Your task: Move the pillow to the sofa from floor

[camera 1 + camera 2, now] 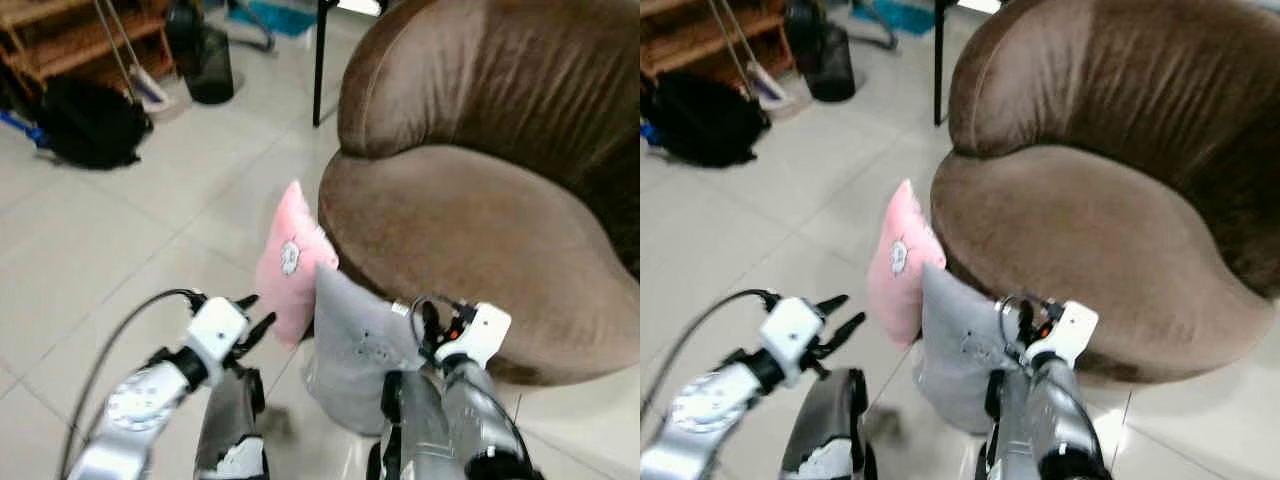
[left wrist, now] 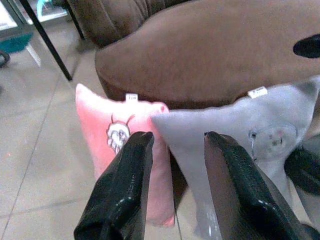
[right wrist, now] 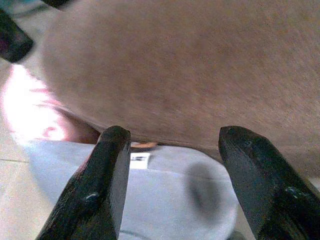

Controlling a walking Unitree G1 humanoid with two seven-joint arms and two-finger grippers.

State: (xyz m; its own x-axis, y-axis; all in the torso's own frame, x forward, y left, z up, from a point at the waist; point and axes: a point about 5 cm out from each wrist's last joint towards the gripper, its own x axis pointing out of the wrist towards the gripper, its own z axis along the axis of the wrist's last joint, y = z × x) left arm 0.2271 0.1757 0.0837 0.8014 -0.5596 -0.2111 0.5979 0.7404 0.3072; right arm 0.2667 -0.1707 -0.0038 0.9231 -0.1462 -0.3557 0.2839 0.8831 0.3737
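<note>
Two pillows stand on the tiled floor, leaning against the front of the brown sofa [image 1: 480,220]: a pink pillow [image 1: 288,262] with a small cartoon print and a grey pillow [image 1: 355,348] to its right. My left gripper [image 1: 252,318] is open, just left of the pink pillow's lower edge; its wrist view frames both the pink pillow [image 2: 112,135] and the grey pillow [image 2: 235,127] between the fingers [image 2: 122,190]. My right gripper [image 3: 172,137] is open above the grey pillow's top edge [image 3: 150,175], close to the sofa's seat front [image 3: 190,70].
A black bag [image 1: 90,122] and a wooden shelf [image 1: 70,40] are at the far left. A dark bin [image 1: 205,60] and a black chair leg [image 1: 320,60] stand behind the sofa's left side. Open tiled floor [image 1: 120,240] lies to the left.
</note>
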